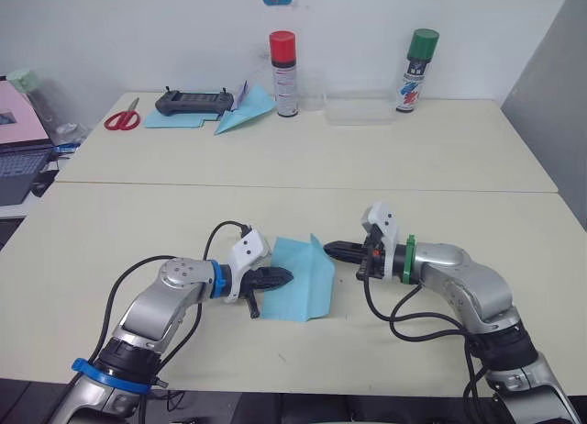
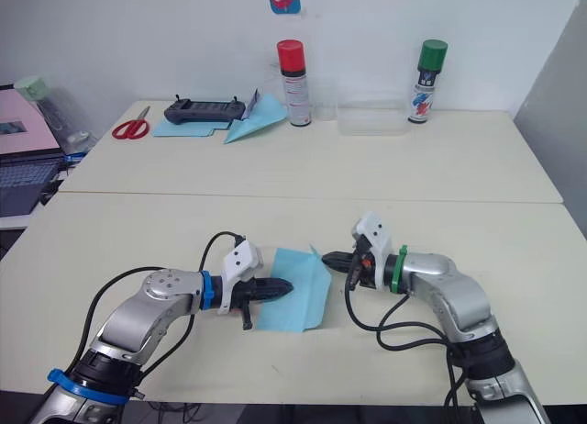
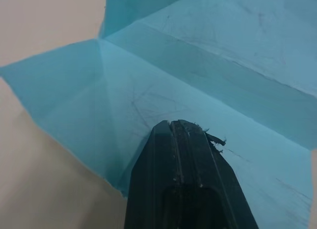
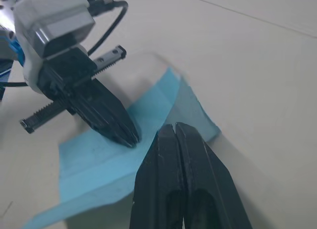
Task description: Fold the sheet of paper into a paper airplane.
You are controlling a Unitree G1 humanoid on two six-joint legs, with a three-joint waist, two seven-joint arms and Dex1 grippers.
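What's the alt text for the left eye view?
Two robot grippers meet over a light-blue sheet of paper on a cream table: the shut left gripper presses on it, the shut right gripper points at its raised right edge.

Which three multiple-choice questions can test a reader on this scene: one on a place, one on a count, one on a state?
1. Where do the scissors lie?
A. far table, left end
B. on the sheet
C. beside the green-capped can

2. How many spray cans stand at the back?
A. one
B. two
C. four

3. How are the left gripper's fingers?
A. wide open
B. shut, tip over the sheet
C. holding scissors

Answers: 1 A, they lie near the controller. 2 B, a red-capped can and a green-capped can. 3 B, the left wrist view shows the fingers together above blue paper.
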